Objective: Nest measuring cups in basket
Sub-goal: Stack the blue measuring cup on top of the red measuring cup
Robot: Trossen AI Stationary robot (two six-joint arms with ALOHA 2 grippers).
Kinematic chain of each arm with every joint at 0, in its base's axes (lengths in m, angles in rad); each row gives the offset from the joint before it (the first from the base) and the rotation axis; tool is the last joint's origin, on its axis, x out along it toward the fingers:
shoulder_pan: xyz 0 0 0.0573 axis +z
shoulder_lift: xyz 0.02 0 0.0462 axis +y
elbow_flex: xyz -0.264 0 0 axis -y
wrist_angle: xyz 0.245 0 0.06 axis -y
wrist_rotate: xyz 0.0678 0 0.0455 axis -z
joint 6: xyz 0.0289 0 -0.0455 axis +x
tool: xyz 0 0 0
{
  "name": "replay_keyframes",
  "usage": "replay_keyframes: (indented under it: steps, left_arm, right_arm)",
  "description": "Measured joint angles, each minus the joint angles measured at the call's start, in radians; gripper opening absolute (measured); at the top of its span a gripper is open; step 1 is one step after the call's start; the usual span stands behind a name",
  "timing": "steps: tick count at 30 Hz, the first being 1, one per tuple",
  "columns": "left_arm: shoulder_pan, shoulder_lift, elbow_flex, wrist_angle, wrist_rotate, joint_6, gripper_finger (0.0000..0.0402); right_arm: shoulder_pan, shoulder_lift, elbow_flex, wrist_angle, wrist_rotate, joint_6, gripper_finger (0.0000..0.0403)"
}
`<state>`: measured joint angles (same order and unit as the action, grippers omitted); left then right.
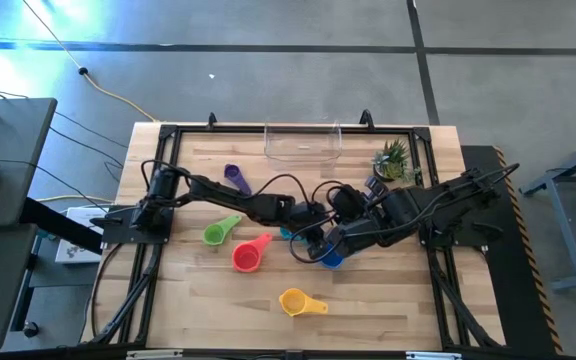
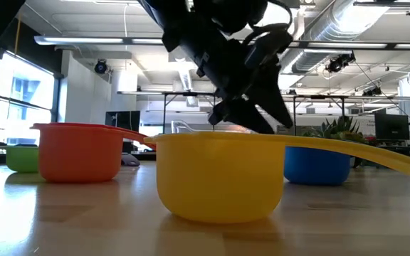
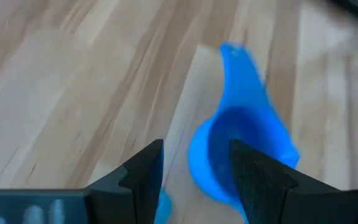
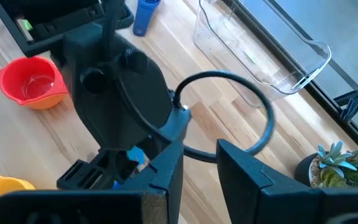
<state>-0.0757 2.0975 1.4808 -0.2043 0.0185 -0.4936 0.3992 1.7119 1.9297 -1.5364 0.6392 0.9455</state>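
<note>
None of the cups is in the basket [image 1: 302, 145] yet; it sits empty at the far edge of the table, so by my reading the whole nesting job is still ahead. The purple cup [image 1: 236, 178], green cup [image 1: 219, 231], red cup [image 1: 249, 255] and yellow cup [image 1: 299, 301] lie scattered across the table, well apart from one another. A teal cup [image 1: 287, 234] just peeks out under the arms. The blue cup [image 3: 238, 155] lies mid-table, right of the red one.

The left gripper [image 3: 194, 174] hangs just over the blue cup with its fingers spread, straddling the cup's rim but not pinching it. The right gripper [image 4: 197, 165] hovers close above the left arm, fingers apart and empty.
</note>
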Motion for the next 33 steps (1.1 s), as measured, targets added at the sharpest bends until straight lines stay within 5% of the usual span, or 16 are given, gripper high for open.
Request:
replay_keyframes:
  steps: [33]
  left_arm:
    - [-0.005,0.062,-0.001,0.019,0.016,-0.003,0.0172]
  right_arm:
    - [0.0,0.0,0.0,0.015,0.013,0.045,0.0089]
